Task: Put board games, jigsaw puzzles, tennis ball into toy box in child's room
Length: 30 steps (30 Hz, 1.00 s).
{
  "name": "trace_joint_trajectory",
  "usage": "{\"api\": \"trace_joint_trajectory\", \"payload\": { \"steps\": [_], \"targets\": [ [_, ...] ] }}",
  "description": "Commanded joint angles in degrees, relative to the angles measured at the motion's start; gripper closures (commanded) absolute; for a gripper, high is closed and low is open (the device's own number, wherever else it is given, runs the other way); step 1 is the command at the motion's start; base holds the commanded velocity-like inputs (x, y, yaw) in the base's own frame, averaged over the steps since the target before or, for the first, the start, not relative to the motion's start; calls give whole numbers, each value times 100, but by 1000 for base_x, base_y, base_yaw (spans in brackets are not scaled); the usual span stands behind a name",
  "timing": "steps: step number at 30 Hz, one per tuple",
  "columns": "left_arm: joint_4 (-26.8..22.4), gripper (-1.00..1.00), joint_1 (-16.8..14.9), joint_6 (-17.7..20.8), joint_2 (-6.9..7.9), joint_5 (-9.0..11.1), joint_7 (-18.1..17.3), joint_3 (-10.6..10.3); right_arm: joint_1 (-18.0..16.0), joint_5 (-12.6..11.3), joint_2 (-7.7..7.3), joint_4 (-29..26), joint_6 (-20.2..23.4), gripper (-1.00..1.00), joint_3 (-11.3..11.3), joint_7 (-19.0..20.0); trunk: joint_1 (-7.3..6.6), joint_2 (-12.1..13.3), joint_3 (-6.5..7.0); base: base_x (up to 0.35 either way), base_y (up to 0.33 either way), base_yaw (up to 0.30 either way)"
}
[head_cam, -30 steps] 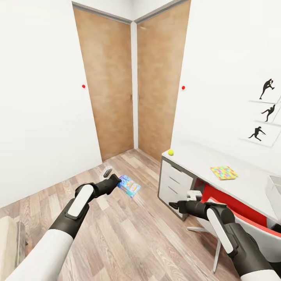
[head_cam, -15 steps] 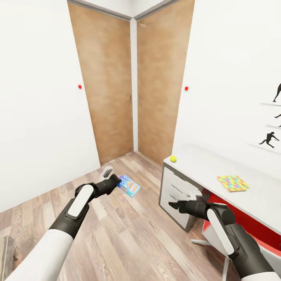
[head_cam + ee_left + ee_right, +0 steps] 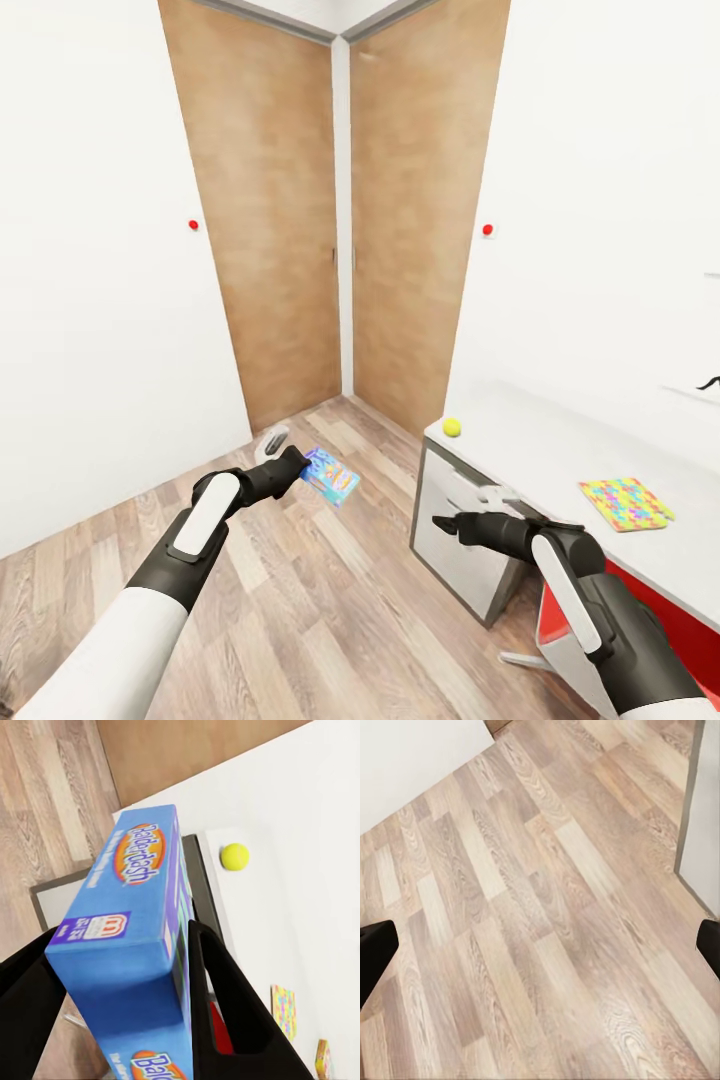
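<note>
We see a blue rectangular board game box (image 3: pixel 330 475) clamped between the fingers of our left claw (image 3: pixel 297 464), held above the wood-plank floor (image 3: pixel 300 600) left of centre in the head view. At lower right, the pale grey-white tabletop (image 3: pixel 560 450) carries a small yellow-green tennis ball (image 3: pixel 452 427) at its near corner and a flat multicoloured jigsaw puzzle (image 3: pixel 625 502) farther right. Our right claw (image 3: pixel 440 523) hangs beside the desk, fingers spread apart and empty.

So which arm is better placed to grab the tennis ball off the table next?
Probably the right: its gripper is open, empty and beside the table near the tennis ball. The left gripper holds a board game.
</note>
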Motion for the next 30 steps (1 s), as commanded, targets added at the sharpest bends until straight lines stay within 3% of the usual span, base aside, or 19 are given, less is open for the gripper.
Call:
{"api": "trace_joint_trajectory", "payload": {
  "steps": [1, 15, 30],
  "targets": [
    [-9, 100, -5, 2, 1, 74, 52, -6, -6, 31, -7, -14, 20, -100, 2, 32, 7, -13, -13, 332, 0, 0],
    [-9, 100, -5, 2, 5, 73, 52, -4, 141, 31, -42, -358, 33, -100, 1, 33, 7, -13, -13, 295, 0, 0],
    [-16, 100, -5, 4, 8, 80, 41, 8, 350, 31, -61, -898, 87, -100, -54, 42, 7, -13, -13, 53, 0, 0]
  ]
}}
